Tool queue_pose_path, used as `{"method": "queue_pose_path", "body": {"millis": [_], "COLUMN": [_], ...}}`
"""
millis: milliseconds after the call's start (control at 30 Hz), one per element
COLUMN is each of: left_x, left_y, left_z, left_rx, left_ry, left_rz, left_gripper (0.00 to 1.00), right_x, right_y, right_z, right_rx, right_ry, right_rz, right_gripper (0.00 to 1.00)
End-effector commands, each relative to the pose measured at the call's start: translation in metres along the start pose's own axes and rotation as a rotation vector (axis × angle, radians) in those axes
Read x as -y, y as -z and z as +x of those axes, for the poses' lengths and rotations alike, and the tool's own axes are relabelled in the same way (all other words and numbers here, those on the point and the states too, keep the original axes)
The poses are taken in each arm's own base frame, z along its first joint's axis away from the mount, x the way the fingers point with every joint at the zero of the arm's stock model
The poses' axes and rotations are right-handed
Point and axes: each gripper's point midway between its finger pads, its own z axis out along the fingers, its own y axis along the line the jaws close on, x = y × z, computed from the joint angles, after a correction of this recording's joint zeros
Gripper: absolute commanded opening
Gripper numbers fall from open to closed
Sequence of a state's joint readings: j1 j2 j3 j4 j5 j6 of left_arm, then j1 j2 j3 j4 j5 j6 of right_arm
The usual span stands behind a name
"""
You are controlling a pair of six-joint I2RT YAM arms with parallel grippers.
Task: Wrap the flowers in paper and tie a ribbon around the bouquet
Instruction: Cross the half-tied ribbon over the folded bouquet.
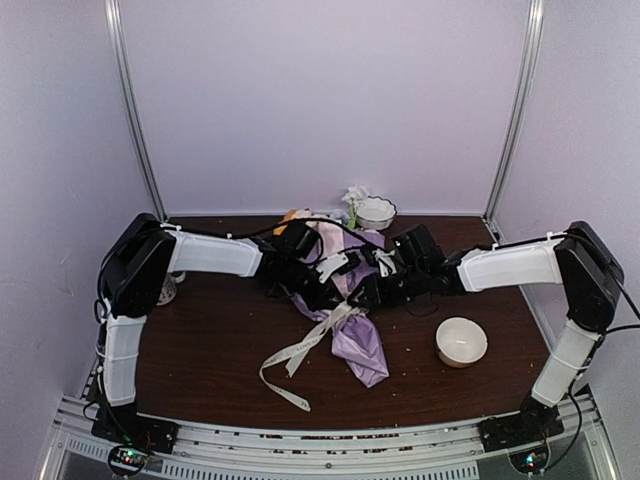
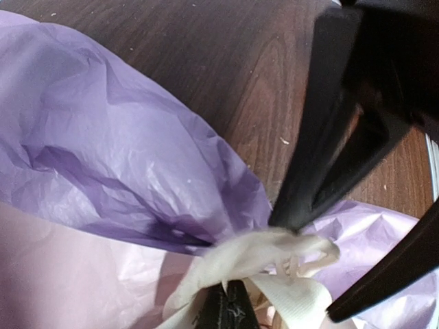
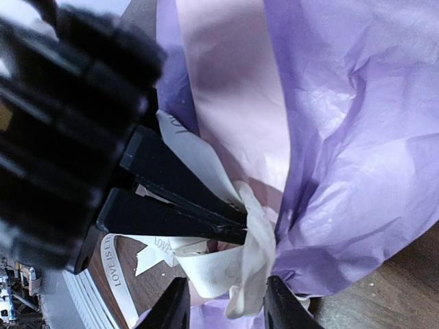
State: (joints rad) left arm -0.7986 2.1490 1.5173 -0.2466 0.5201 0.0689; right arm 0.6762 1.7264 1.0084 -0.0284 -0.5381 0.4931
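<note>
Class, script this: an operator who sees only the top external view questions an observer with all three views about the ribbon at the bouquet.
Operator: The arms hide the middle. Is the left gripper gripping anything?
Observer: Yes. The left gripper is shut on the ribbon, right where the purple paper is gathered in.
Operator: And the right gripper?
Observer: The right gripper is open, with its fingers on either side of the ribbon bunch.

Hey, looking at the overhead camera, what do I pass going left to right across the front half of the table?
Left arm at its shoulder → loose end of the ribbon → purple tail of the bouquet → white bowl → right arm at its shoulder.
</note>
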Motion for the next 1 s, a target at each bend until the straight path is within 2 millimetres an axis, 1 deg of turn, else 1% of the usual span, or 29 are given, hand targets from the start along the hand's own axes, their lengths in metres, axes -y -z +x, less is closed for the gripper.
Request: {"method": "queue_pose_path", "body": {"millis": [0,133,267,300,433,467,533,633,733,867,967], "left_x": [-0.005,-0.006,-0.005,-0.005,-0.004,-0.004,-0.003,-0.002,-0.001,0.000,0.000], "left_y": [-0.003,-0.003,-0.003,-0.003,-0.002,-0.002,-0.002,-0.002,-0.001,-0.001,-0.002], "left_z": [-0.008,-0.007,-0.008,-0.008,-0.011,-0.011,-0.012,-0.013,-0.014,-0.014,-0.014], "left_rx": [0.016,0.012,0.012,0.014,0.022,0.023,0.025,0.029,0.033,0.034,0.039], "left_ry": [-0.006,-0.007,-0.009,-0.009,-0.011,-0.013,-0.013,-0.011,-0.012,-0.013,-0.014], "left_rz": [-0.019,-0.023,-0.019,-0.017,-0.011,-0.011,-0.009,-0.002,0.004,0.004,0.010], "left_gripper": [0.00,0.00,0.00,0.00,0.00,0.00,0.00,0.00,0.00,0.00,0.00], "right_x": [0.002,0.016,0.027,0.031,0.043,0.044,0.044,0.041,0.034,0.022,0.015], "right_y": [0.023,0.029,0.034,0.033,0.019,0.016,0.011,0.003,-0.006,-0.010,-0.014], "right_z": [-0.024,-0.030,-0.034,-0.034,-0.023,-0.021,-0.017,-0.012,-0.005,-0.001,-0.002], "right_rx": [0.064,0.084,0.116,0.118,0.078,0.071,0.058,0.026,-0.023,-0.049,-0.058], "right_ry": [0.041,0.011,-0.034,-0.050,-0.094,-0.101,-0.113,-0.118,-0.118,-0.112,-0.118], "right_rz": [0.034,0.064,0.084,0.096,0.112,0.103,0.084,0.052,0.000,-0.055,-0.105], "right_gripper": [0.42,0.45,0.44,0.41,0.17,0.14,0.08,0.06,0.03,0.03,0.05]}}
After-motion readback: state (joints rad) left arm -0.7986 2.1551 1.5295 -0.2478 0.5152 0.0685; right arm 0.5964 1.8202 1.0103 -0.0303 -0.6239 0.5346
